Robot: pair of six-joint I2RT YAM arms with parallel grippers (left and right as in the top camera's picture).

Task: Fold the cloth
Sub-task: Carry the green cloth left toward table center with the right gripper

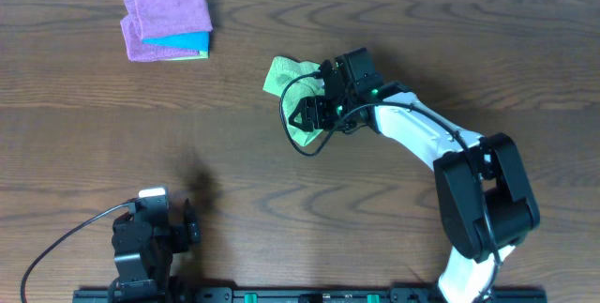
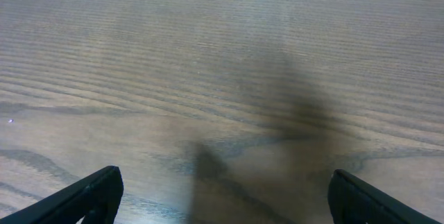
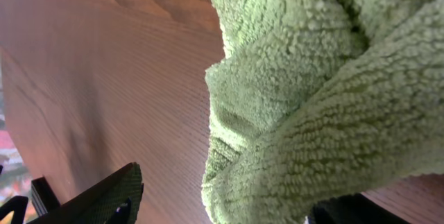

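Note:
The green terry cloth (image 1: 281,76) lies crumpled on the wooden table, right of centre at the back. My right gripper (image 1: 314,113) is down on its near edge, with a black cable looped over it. In the right wrist view the cloth (image 3: 312,78) bulges between the spread fingers of that gripper (image 3: 229,195). The right finger is against the cloth and the left finger is apart from it, so the jaws are open. My left gripper (image 1: 155,219) rests at the front left, far from the cloth. Its jaws (image 2: 225,182) are open and empty over bare wood.
A stack of folded cloths (image 1: 169,22), purple on top with blue and green under it, sits at the back left. The wooden table (image 1: 112,134) runs between the stack and my left arm. A black rail (image 1: 309,295) runs along the front edge.

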